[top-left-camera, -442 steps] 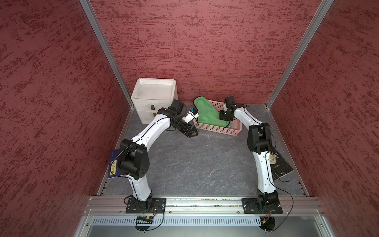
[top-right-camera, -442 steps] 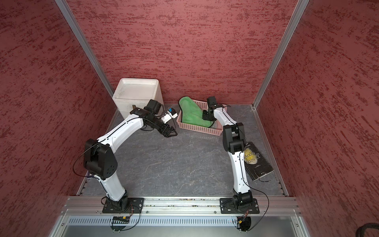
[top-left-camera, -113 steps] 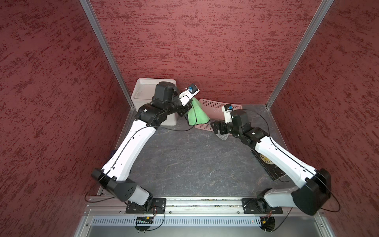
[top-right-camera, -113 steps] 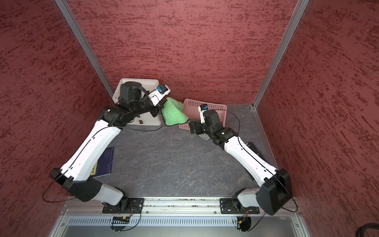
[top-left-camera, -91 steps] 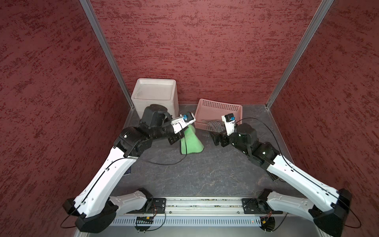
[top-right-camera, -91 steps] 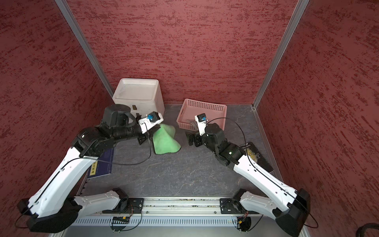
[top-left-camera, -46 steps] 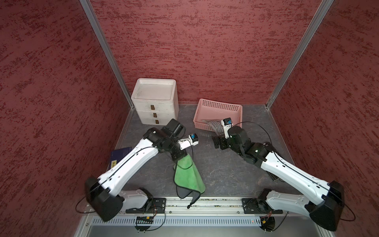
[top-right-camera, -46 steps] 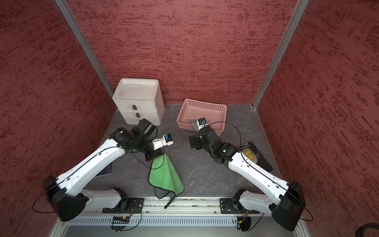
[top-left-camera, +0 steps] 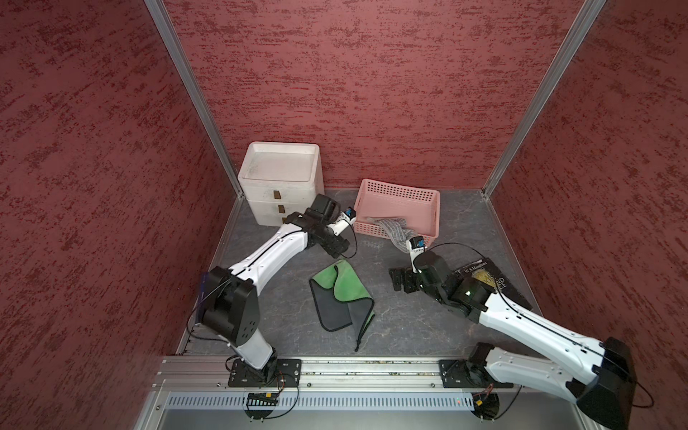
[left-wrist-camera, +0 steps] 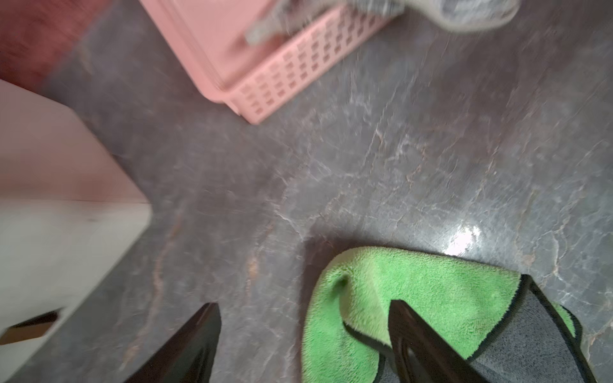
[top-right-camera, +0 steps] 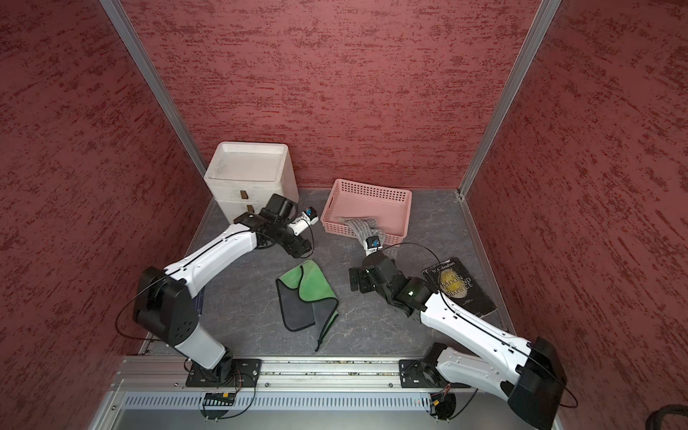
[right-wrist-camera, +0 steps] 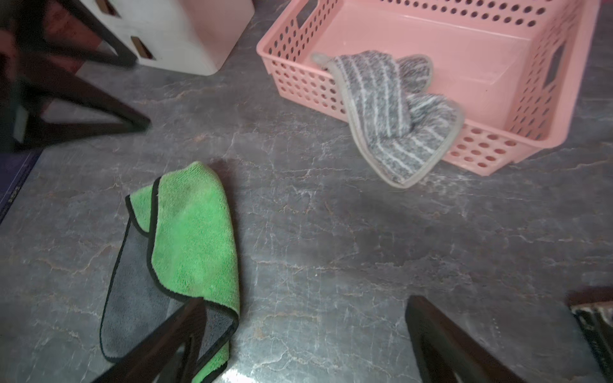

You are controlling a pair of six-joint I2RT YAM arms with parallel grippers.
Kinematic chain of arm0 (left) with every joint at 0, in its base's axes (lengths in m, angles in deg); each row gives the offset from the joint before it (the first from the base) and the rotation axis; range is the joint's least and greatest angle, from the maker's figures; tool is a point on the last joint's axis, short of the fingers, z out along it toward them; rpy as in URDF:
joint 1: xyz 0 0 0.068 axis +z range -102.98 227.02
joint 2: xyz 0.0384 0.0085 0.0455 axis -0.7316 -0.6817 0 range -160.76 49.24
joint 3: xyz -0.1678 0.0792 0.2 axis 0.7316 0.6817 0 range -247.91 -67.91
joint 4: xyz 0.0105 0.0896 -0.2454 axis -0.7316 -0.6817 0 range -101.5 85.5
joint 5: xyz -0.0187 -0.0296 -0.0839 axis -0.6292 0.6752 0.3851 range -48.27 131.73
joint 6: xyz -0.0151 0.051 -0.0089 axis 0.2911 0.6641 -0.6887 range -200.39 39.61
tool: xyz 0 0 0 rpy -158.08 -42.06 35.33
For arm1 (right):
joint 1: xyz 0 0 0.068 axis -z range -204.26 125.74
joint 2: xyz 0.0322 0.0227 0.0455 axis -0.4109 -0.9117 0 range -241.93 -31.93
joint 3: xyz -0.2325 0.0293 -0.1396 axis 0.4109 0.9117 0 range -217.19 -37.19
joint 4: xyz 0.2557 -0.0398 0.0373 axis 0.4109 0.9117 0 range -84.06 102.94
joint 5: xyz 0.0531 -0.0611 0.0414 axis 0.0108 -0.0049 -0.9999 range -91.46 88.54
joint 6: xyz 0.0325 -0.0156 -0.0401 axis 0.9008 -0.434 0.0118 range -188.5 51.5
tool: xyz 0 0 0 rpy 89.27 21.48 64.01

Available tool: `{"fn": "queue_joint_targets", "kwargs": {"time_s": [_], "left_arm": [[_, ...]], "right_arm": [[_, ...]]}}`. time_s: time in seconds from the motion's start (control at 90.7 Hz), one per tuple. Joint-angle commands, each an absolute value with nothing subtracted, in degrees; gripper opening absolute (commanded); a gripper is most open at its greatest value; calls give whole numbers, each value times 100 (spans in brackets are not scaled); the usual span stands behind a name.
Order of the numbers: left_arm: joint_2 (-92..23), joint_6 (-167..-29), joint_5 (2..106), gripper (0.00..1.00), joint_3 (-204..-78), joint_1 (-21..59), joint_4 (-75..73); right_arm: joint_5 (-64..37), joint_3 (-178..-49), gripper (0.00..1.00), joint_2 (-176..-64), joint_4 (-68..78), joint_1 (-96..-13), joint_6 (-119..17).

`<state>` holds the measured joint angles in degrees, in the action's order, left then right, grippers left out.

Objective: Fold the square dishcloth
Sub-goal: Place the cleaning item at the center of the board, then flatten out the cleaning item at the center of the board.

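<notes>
Count: 1 dishcloth, 1 striped cloth, 1 basket, 1 drawer unit, 2 books, 2 hands.

- Dishcloth (top-left-camera: 340,294), green one side, grey the other: lies loose on the counter (top-left-camera: 409,327) between the two hands, in both top views (top-right-camera: 305,294). It is partly doubled over, with a green flap on top, grey showing beside it, and edges not lined up.
- Left hand (top-left-camera: 339,250): fingers spread wide, grasping nothing. It hangs just past the dishcloth's far edge, near the drawer unit (top-left-camera: 279,175).
- Right hand (top-left-camera: 400,280): fingers spread wide, empty, beside the dishcloth and apart from it.
- Pink basket (top-left-camera: 394,185): stands at the back wall. The striped grey cloth (right-wrist-camera: 391,109) hangs over its front rim onto the counter.
- Dark book (top-left-camera: 487,277): flat, by the right arm.
- Blue book (top-left-camera: 201,298): mostly hidden behind the left arm.
</notes>
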<state>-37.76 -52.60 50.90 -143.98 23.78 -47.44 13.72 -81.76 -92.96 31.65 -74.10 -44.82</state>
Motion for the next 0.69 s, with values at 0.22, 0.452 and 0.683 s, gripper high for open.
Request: {"fn": "queue_joint_targets", "kwargs": {"time_s": [0.22,0.452,0.683], "left_arm": [[-2124,-4232,6701,78,-12426,4112,-5533],[-1922,-3945,6939,78,-11761,4562,-5688],[-1557,-4080,7023,76,-11439,4450,-5662]], "right_arm": [[1121,-8880,94,-11073,2156,-9263,-5050],[1234,-10127,88,-13157,2269,-9475,-5199],[2255,-10981,75,-14119,2676,-9462,-5254]]}}
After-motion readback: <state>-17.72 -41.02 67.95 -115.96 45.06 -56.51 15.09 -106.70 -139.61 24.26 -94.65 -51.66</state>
